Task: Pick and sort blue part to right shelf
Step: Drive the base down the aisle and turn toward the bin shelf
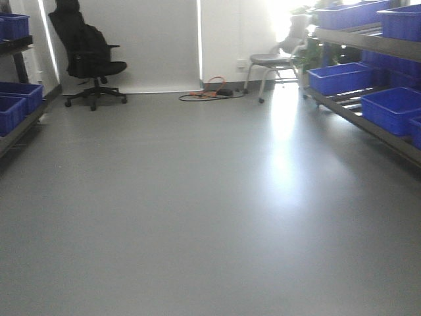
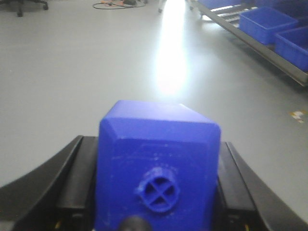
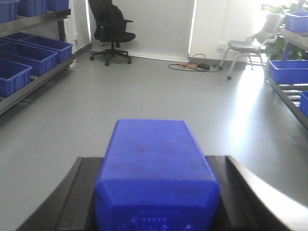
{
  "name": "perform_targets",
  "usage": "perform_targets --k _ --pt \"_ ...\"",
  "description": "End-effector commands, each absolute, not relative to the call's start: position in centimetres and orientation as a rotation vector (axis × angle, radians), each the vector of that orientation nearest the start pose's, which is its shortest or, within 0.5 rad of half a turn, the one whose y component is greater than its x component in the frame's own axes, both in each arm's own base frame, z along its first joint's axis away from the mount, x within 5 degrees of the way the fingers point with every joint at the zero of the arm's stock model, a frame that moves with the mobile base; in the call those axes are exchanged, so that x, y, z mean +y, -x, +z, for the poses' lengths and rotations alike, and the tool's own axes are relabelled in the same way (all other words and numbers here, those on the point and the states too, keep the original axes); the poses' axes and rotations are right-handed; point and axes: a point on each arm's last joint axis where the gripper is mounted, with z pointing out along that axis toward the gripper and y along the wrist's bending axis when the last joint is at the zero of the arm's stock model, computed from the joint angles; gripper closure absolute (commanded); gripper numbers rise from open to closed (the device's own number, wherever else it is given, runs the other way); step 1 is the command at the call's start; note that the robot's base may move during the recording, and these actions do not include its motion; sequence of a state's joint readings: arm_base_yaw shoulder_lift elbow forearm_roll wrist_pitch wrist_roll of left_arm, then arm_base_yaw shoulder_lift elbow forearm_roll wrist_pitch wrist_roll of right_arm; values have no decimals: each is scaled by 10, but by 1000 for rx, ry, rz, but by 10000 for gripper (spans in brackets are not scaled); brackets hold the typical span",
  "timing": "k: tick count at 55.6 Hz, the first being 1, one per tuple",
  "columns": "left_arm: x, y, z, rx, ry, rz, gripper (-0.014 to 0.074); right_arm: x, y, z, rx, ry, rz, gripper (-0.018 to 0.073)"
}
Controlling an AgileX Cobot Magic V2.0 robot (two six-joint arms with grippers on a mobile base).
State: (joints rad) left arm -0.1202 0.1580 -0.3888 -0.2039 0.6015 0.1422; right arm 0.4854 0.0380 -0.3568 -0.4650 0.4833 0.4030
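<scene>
Left gripper (image 2: 155, 159) clamped on blue part (image 2: 154, 125), jaws tight on both flanks. Right gripper (image 3: 156, 168) likewise clamped on second blue part (image 3: 151, 144). We see both parts carried above bare floor (image 1: 197, 217), mid-room. Right shelf (image 1: 358, 41) with blue bins (image 1: 342, 78) stands far right. We judge step as transit: drive base slowly, turn right, wrists level, squeeze firm, stop square before bin.

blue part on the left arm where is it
In the left wrist view the blue part sits between the left end effector's fingers, over the grey floor, with the right shelf ahead on the right.
</scene>
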Motion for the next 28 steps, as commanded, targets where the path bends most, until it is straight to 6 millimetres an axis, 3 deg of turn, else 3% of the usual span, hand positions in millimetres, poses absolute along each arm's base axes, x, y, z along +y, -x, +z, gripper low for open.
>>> perform_targets --k 1,28 --pt "-15 -46 298 1737 -132 -217 336 -1 -35 304 1490 267 199 437" --pt "-15 -46 298 1737 -132 -217 336 -1 -35 304 1488 267 199 437"
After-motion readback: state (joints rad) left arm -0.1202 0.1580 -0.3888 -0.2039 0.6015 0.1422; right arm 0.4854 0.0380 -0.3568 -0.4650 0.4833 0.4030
